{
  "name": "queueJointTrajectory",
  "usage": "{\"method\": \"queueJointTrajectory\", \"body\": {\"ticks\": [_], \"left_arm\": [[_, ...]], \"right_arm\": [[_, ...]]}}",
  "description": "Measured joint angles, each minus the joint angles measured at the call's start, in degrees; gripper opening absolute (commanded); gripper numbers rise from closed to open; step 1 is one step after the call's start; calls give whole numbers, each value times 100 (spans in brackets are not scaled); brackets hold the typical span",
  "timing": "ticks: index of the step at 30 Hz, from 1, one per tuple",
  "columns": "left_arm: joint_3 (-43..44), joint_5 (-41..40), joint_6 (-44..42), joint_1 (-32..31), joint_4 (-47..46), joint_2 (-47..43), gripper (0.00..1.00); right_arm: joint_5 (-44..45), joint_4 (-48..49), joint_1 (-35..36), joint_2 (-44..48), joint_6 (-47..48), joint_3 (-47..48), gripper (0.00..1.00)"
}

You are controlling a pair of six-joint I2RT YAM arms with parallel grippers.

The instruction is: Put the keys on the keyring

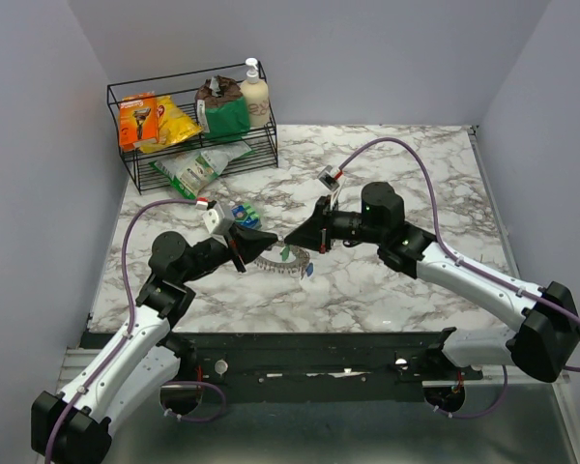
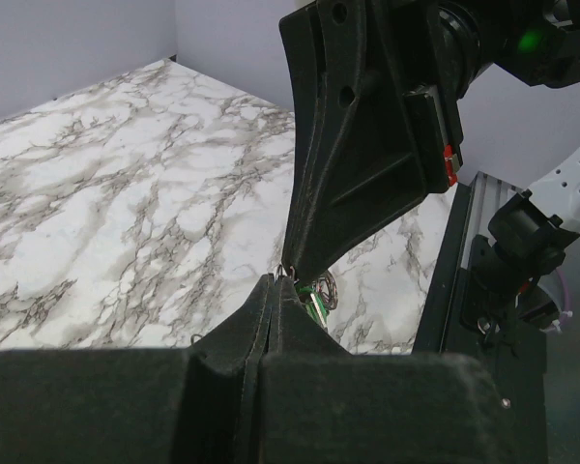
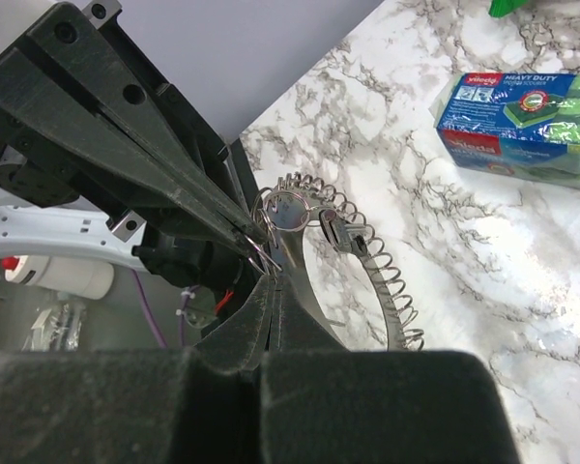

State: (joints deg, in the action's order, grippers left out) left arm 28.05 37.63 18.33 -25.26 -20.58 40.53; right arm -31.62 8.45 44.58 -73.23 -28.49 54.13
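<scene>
Keyring between left pincer and right pincer

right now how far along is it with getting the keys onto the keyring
Midway at best. Nothing is clearly finished: a green-headed key sits against the silver coiled spring keyring, but I cannot tell if it is threaded on. In hand: the left gripper and right gripper, both shut, meet tip to tip at the small wire loop on the coil's end. Left: any remaining keys; a blue-headed key is also visible at the right side of the coil.
</scene>
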Motion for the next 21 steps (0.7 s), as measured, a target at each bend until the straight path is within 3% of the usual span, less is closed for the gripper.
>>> {"method": "queueJointTrajectory", "body": {"ticks": [8, 12, 21], "left_arm": [[-35, -83, 37, 2, -66, -17, 0], [-35, -136, 39, 2, -129, -17, 0], [-35, -157, 50, 2, -260, -13, 0]], "right_arm": [[-175, 101, -2, 22, -44, -96, 23], [-214, 94, -2, 109, -33, -127, 40], [-181, 98, 0, 566, 168, -258, 63]]}}
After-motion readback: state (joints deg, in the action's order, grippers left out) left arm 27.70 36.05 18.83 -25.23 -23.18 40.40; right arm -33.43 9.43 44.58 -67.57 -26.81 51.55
